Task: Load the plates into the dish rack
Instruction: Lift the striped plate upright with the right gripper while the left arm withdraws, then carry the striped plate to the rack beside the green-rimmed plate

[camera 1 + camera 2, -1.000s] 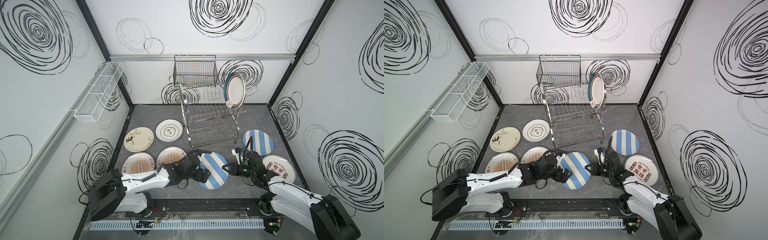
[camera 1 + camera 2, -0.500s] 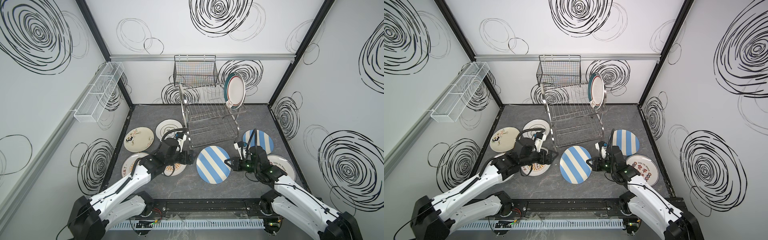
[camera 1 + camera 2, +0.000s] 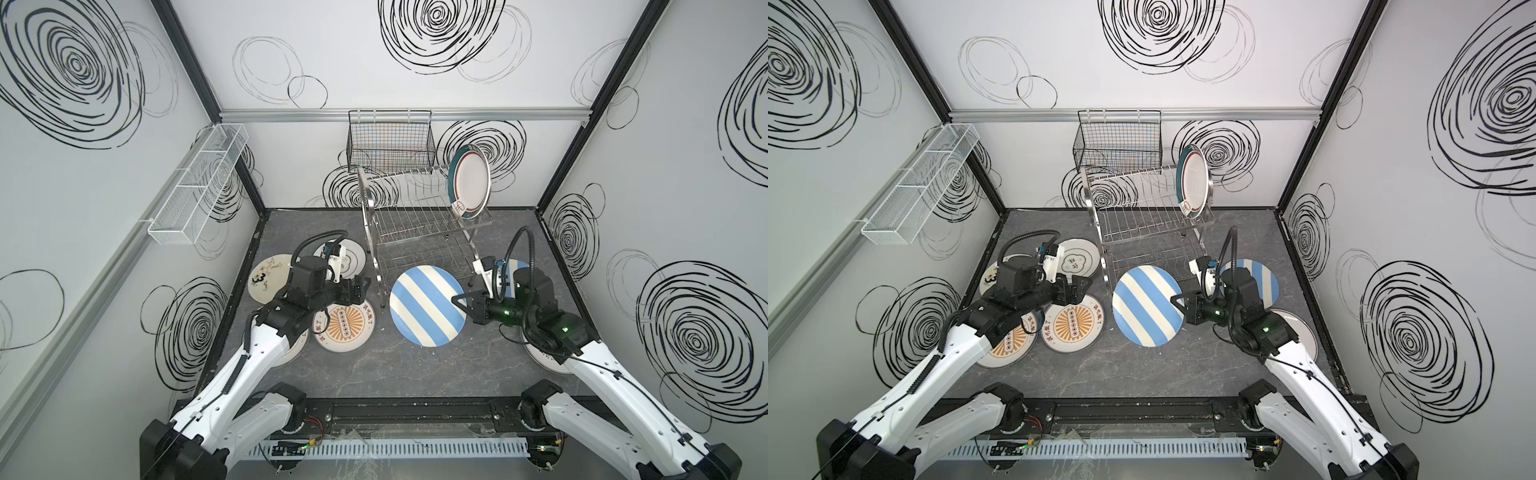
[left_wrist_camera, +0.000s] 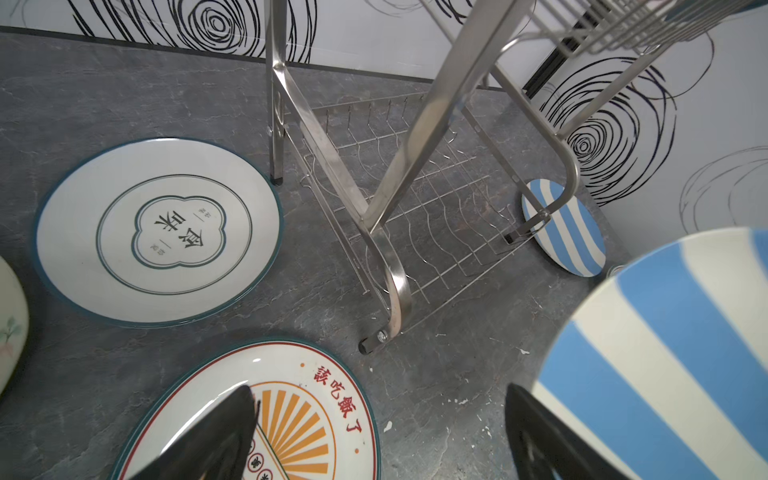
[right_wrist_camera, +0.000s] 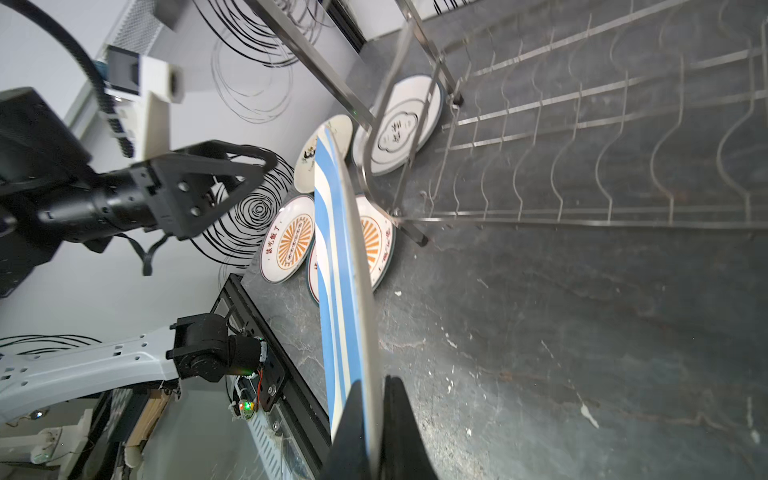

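**plate_watcher:** So is the handover done? A second ago both arms were crowded on the striped plate (image 3: pixel 426 305), low at the front of the surface (image 3: pixel 415 374).

**rackhead:** Yep. The left tool (image 3: pixel 365 291) let go and swung off to its own side. It now hangs over the sunburst plate (image 3: pixel 345 328) with its jaws spread and nothing between them. The right tool (image 3: pixel 459 301) has the striped plate to itself, pinched on the rim nearest that arm. It's carried the plate up and back, so it's tilted and lifted just in front of the dish rack (image 3: pixel 415 216).

**plate_watcher:** Touching the rack yet?

**rackhead:** Hard to call from above. The right wrist view looks like there's a small gap, but I wouldn't swear to it.

**plate_watcher:** What does that mean for the job?

**rackhead:** It's a one-arm carry from here. Only the green-rimmed plate (image 3: pixel 469 183) stands in the top tier, so plenty of slots are free. My guess is a rim pinch on a plate that wide could let it twist going in. The other plates are all still flat on the surface.
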